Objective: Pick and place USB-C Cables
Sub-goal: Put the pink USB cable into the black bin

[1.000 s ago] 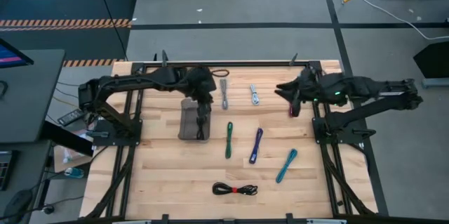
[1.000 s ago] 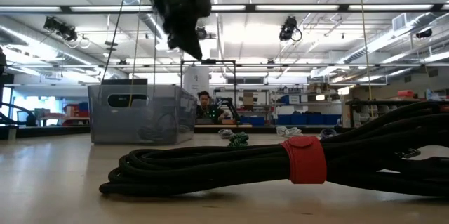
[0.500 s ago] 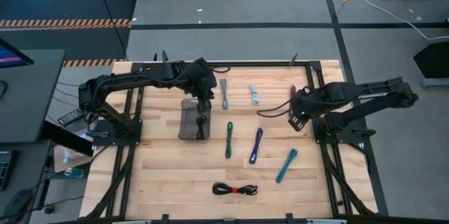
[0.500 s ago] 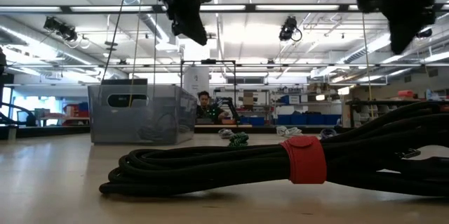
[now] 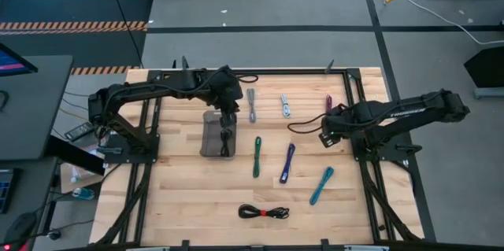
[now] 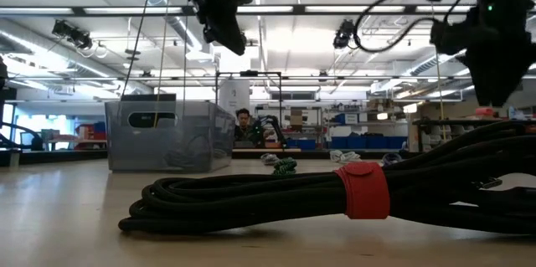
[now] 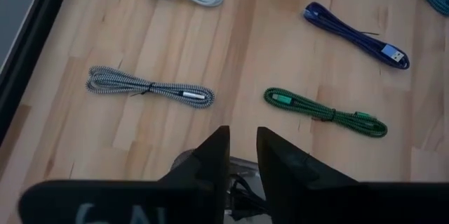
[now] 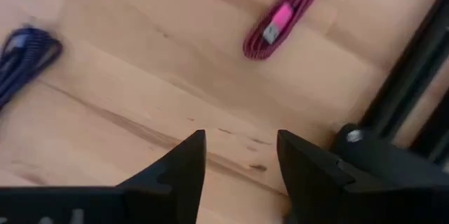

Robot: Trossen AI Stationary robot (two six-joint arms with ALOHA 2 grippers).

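Swinging back toward its own edge, my right arm has come down low over the table [image 5: 197, 204]. The tray [image 5: 214, 134] sits under my left gripper [image 5: 227, 119], fingers nearly pressed together, empty, as before. My right gripper [image 5: 324, 136] is spread, holding nothing; a second ago it was empty too. Now the magenta cable [image 5: 328, 103] lies by the far rail, so that one seems dropped, not trayed. Six others lie loose, unmoved.

In the low view the black cable [image 6: 335, 192] runs off the right edge; the tray's [image 6: 167, 137] contents show only dimly through its wall.
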